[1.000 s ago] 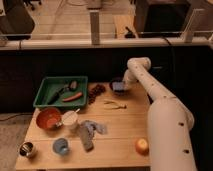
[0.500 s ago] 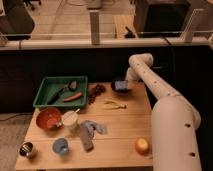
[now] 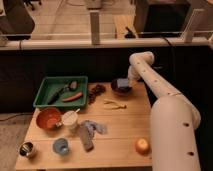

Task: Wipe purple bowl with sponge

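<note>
Taking the purple bowl (image 3: 121, 89) as the landmark, far off to its left and nearer the camera a small metal cup (image 3: 26, 149) stands by the table's front-left corner, with the orange bowl (image 3: 48, 119) above it and the green tray (image 3: 44, 84) behind that, holding a few utensils. Moving toward the landmark come a blue cup (image 3: 60, 146), a white cup (image 3: 70, 119) and a grey-blue rag (image 3: 89, 131), all well apart from it, then a dark clump of grapes (image 3: 96, 90) just to its left and a pale wishbone-shaped object (image 3: 114, 104) just in front of it. The purple bowl itself sits near the table's back edge, and the sponge (image 3: 123, 82) rests in it, pinched in the gripper (image 3: 125, 81), whose fingers are pressed together on it as the arm comes down from the right. An orange fruit (image 3: 142, 146) lies well in front and slightly right of the bowl. The main risk I see is the bowl sliding: nothing steadies it, so a sideways wiping stroke with too much downward force could push it left into the grapes or back off the table's edge. Pressing on the rim instead of the inside might tip it. Too light a touch would merely skim without wiping, and the sponge could twist out of the narrow grip if it drags on the bowl's wall.
</note>
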Available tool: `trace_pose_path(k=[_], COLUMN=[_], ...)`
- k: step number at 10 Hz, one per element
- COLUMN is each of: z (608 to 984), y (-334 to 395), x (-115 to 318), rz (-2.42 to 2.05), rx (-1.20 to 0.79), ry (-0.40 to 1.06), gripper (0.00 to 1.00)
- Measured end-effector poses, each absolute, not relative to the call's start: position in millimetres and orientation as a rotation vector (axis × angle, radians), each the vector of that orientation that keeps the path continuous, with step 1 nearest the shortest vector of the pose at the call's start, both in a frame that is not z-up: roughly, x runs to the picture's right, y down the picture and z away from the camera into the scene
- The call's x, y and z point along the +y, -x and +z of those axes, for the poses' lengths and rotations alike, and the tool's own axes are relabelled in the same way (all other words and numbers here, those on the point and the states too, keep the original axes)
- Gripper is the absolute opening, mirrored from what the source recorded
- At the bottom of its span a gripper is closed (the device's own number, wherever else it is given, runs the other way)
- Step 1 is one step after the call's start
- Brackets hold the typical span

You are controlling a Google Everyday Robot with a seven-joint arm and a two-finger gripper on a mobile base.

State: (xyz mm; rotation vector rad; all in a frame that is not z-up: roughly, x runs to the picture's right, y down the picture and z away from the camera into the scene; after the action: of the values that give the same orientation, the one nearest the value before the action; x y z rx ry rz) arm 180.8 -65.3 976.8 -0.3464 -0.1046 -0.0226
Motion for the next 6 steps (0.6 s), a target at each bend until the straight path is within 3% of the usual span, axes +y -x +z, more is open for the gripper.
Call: trace_pose_path(k=[6], z=[999], y=[-136], x=[-64], rz=[-0.013], rx=[-0.216], ry=[0.319], gripper=[0.0])
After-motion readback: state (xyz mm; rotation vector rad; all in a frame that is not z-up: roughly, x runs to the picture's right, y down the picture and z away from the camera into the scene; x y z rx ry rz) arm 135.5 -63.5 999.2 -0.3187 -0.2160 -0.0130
